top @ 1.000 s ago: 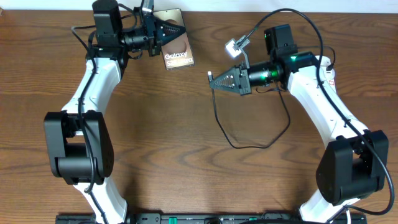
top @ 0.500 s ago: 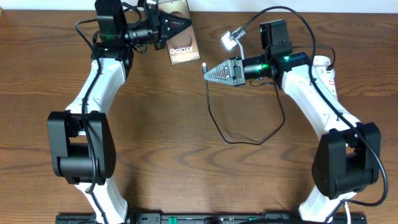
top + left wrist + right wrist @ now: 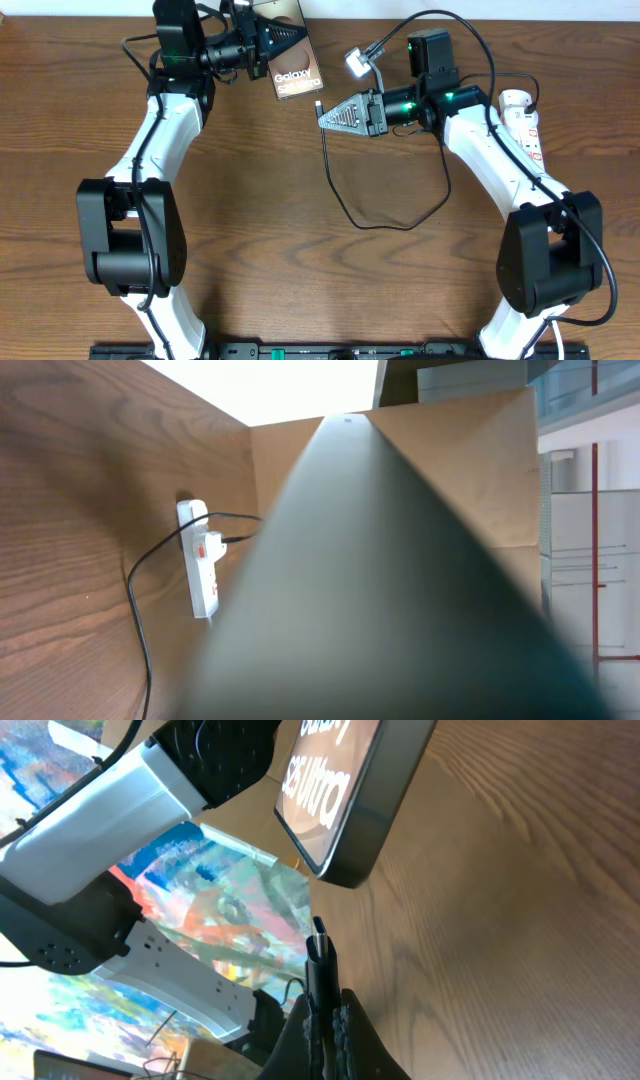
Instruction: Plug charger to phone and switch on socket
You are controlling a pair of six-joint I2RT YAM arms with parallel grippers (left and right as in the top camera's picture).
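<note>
End effectors: I count two. Left one (image 3: 290, 38) is pinched on the single phone (image 3: 298, 78) at the far edge of the bench (image 3: 250, 250), Galaxy lettering up. Right one (image 3: 330, 115) is clamped on the one charger (image 3: 318, 952), whose connector tip points at the phone's near end, close but not touching. One socket (image 3: 524, 118) lies far right, under the right arm.

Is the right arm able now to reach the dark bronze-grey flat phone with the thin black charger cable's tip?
Probably yes: the right gripper is shut on the black charger, whose tip points at the phone's near edge; nothing stands between them.
</note>
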